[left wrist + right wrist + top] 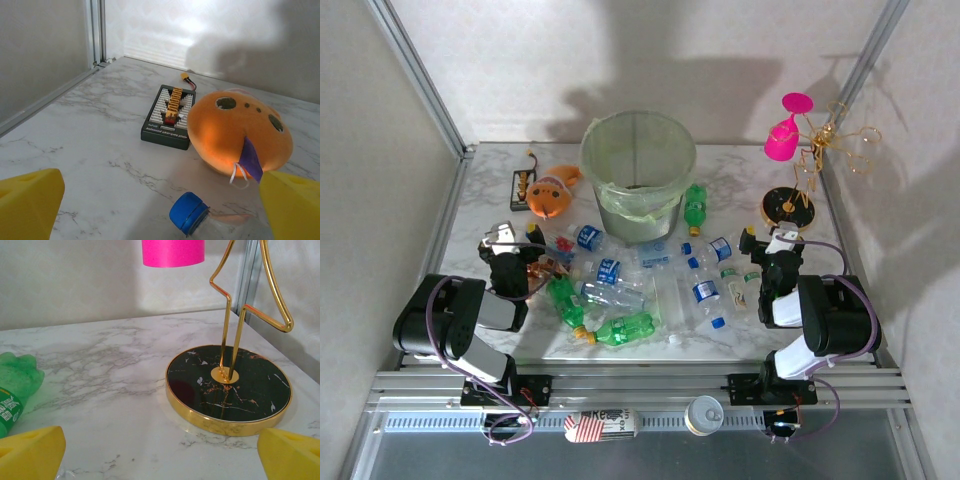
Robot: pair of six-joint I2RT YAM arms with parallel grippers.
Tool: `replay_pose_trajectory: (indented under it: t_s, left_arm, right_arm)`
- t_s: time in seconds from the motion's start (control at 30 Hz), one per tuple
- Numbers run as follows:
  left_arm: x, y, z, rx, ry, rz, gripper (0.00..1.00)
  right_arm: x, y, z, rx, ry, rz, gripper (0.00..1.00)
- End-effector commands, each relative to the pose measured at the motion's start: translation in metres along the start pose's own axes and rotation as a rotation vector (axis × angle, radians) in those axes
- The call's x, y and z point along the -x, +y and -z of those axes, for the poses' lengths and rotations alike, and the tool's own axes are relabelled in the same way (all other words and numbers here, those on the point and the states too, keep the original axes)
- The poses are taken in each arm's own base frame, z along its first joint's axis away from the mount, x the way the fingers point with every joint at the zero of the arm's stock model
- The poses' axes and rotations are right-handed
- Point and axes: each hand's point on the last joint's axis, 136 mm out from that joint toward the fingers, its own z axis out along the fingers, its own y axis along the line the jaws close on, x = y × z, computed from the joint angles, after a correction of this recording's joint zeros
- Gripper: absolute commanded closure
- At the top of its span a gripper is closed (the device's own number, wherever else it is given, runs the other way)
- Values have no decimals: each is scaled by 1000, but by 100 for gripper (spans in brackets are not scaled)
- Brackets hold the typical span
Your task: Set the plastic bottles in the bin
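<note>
Several plastic bottles lie scattered on the marble table in front of the bin [642, 222], a tall pale-green bucket with a green liner. Some are clear with blue caps [705, 292], some green [625, 328]; one green bottle [695, 208] lies right beside the bin. My left gripper [508, 236] is open at the pile's left edge; a clear bottle's blue cap [189, 213] lies between its yellow fingers [30, 202], untouched. My right gripper [773, 240] is open at the pile's right edge, over bare marble between its fingers [30, 452], with a green bottle [12, 390] to its left.
An orange plush toy [550, 192] and a black charging board [522, 188] lie at the back left. A gold wire stand [790, 205] holding a pink goblet [783, 135] stands at the back right. Two cans [705, 413] rest on the front rail.
</note>
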Motion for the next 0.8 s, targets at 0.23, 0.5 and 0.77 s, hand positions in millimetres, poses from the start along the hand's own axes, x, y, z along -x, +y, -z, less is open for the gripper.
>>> replay_pose_trajectory:
  t_s: [0.23, 0.5, 0.77]
  left_arm:
    - [8, -3, -4, -13, -17, 21, 1]
    - [20, 8, 1, 71, -45, 44, 0]
    - [71, 9, 13, 130, -72, 168, 1]
  right_arm:
    - [9, 0, 0, -6, -37, -7, 1]
    - [25, 0, 1, -27, -41, 2, 1]
    - [73, 14, 6, -7, 7, -92, 1]
